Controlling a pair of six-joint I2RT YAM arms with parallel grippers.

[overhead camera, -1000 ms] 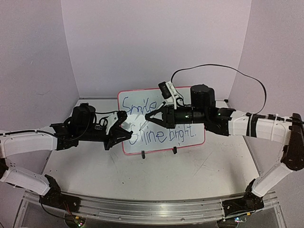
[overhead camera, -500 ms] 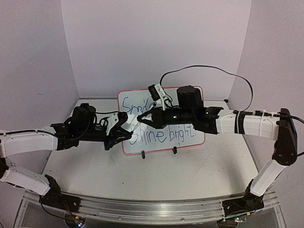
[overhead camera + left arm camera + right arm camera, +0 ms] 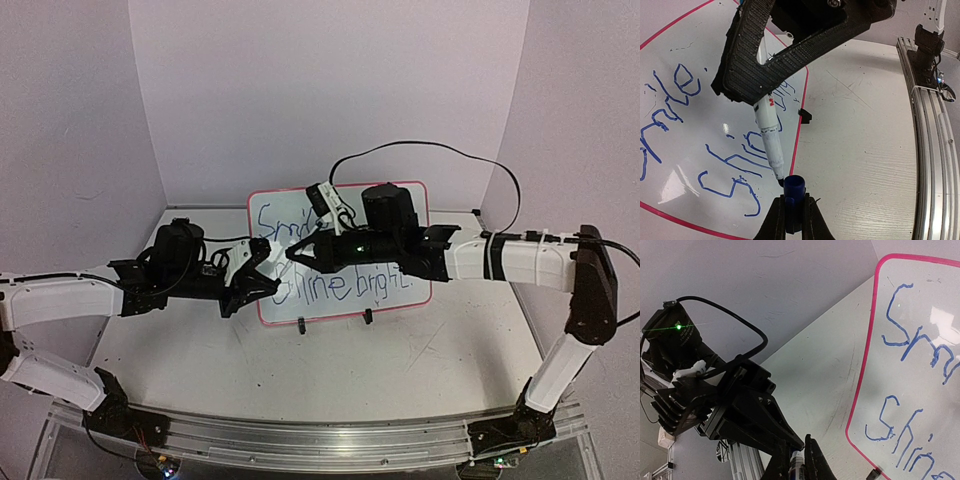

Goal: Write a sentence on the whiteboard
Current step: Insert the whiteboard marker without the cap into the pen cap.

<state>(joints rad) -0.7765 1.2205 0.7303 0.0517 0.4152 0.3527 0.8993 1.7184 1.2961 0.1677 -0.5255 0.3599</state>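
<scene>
the right tool [image 3: 292, 252] covers part of the top word on the whiteboard [image 3: 330, 308] and the top end of the marker [image 3: 769, 137].

Both arms are stretched out low and pretty much horizontal, meeting in front of the whiteboard's [image 3: 330, 310] left half. The left arm [image 3: 60, 300] comes in from the board's left side, wrist level, and the left gripper [image 3: 268, 262] sits right at the board's left edge with its fingers pinched on a blue cap [image 3: 794, 187], open end up. The right arm [image 3: 520, 260] reaches across the board's face from the right, elbow bent high off past the board's right side. The right gripper [image 3: 292, 252] is clamped on a marker [image 3: 769, 135], with the tip angled down and just about touching the cap's rim.
</scene>
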